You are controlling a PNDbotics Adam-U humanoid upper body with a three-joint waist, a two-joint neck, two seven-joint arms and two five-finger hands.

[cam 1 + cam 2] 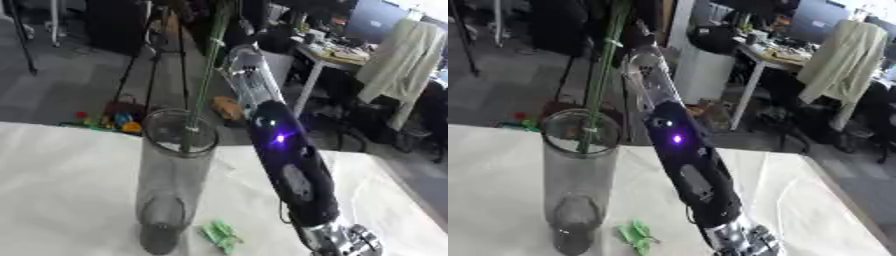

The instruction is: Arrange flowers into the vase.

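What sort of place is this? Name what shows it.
Probably an office or lab workroom: a cluttered desk with a monitor behind, a tripod on the floor, and a cloth-covered table where the glass vase holds green stems.

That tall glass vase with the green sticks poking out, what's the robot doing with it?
The robot is putting flowers into the glass vase, which stands upright on the white table. Its right arm reaches up and across beside the vase, towards the long green stems, whose lower ends already sit inside the vase's mouth. The hand at the top of that arm is out of sight, so whether it is holding the stems cannot be seen. A small green scrap lies on the table next to the vase.
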